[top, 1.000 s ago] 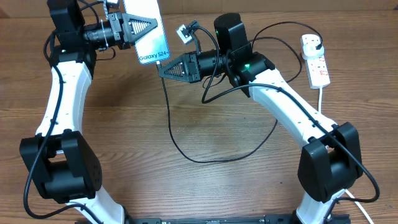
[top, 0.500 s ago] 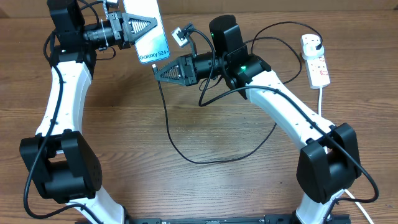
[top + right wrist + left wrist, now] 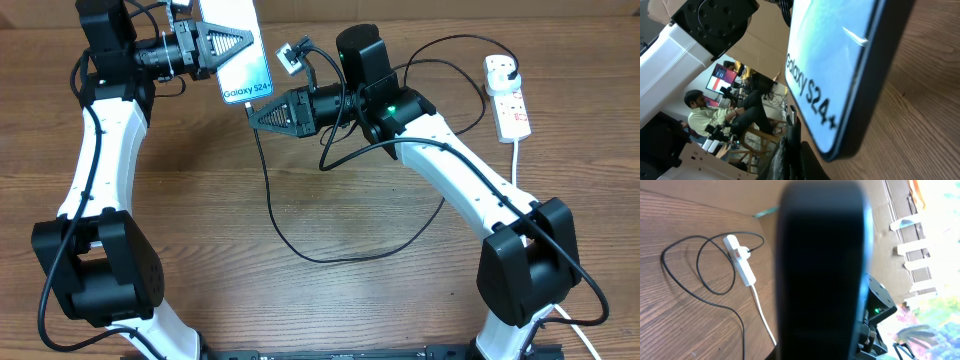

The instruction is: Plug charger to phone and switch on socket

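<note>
Wooden table [image 3: 330,300], brown cardboard backdrop [image 3: 740,195], seated man in pale shirt [image 3: 702,120], lit monitor [image 3: 722,77] behind him

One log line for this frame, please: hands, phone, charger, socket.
left hand: shut on phone, lifted | right hand: shut on charger, tip at phone's lower end | socket: far right, untouched

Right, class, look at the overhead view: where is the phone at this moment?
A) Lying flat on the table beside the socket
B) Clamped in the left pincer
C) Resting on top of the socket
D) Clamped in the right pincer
B: the left pincer is shut on the phone and holds it up, screen visible. The right pincer grips the charger, and the socket lies far off to the right.
</note>
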`<state>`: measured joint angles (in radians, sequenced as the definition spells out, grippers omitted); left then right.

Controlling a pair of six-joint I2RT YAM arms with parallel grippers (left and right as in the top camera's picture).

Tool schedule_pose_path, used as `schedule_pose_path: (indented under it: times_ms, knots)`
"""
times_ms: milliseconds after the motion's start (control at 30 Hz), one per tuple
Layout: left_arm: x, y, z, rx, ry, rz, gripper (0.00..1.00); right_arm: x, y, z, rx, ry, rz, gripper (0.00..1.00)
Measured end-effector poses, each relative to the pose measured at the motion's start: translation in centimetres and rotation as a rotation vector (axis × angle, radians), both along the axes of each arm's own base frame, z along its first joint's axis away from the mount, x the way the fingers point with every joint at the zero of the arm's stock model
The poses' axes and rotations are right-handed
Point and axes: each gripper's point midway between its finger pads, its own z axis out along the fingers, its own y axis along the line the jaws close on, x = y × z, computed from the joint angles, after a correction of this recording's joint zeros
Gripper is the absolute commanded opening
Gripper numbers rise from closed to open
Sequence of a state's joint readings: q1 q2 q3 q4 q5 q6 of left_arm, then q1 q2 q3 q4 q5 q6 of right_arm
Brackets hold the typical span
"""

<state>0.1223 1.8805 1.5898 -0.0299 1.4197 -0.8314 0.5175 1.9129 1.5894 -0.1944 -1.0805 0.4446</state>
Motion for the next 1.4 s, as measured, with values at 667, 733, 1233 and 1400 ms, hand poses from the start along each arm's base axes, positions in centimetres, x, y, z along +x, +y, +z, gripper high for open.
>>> schedule_pose_path:
  times_ms: [667,733,1233,1400]
  knots:
    - [-0.67,-0.18,0.28,-0.013,-0.007,-0.041,0.04,0.05,0.00,-0.04,-0.002,0.000,-0.003,0.04]
    - [-0.68,-0.16,0.22,-0.013,-0.001,-0.041,0.04,0.05,-0.01,-0.04,-0.002,0.001,-0.003,0.04]
    - [-0.49,-0.12,-0.03,-0.010,0.013,-0.026,0.04,0.50,-0.30,-0.14,-0.011,0.038,-0.030,0.04]
    - [-0.25,-0.06,-0.12,-0.005,0.014,-0.012,0.04,0.79,-0.30,-0.24,-0.019,0.054,-0.050,0.04]
